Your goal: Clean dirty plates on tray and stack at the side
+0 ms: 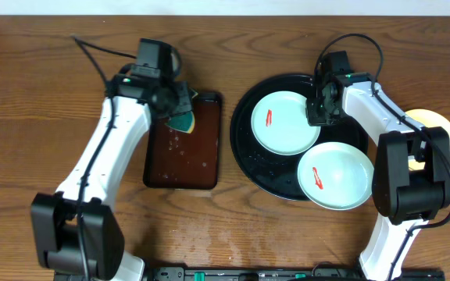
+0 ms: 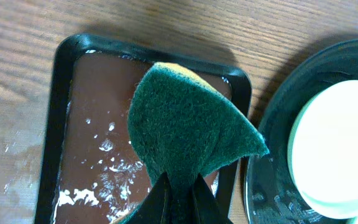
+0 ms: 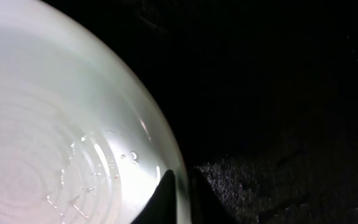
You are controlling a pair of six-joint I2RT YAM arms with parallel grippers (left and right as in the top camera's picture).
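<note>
The left gripper (image 2: 180,186) shows only its two dark finger ends at the bottom edge of its wrist view, drawn close and pinching the lower corner of a green sponge (image 2: 185,124). The sponge fans out above the fingers and leaves their ends in plain view; a sliver of yellow backing shows at its top edge. Beneath and beyond it lies the brown tray (image 2: 92,112), rectangular, its floor wet with pale droplets, its near end cut off by the frame. To the right of this gripper, a curve of the black tray (image 2: 278,93) comes in, partly cropped.

The right gripper (image 3: 180,183) is also seen only as finger ends, nearly together. The rim of the upper mint plate (image 3: 55,124) runs down into the narrow gap between them, but whether they actually press on it I cannot tell. Everything right of the fingers is near-black, so little of the black tray's surface can be made out there.

From overhead, that plate bears a red smear on its far side from the gripper. The lower mint plate (image 1: 336,173), also smeared, lies toward the arm's base, overhanging the tray rim. The yellow plate (image 1: 437,125) rests outside the tray on the table (image 1: 22,94), half hidden by the right arm.
</note>
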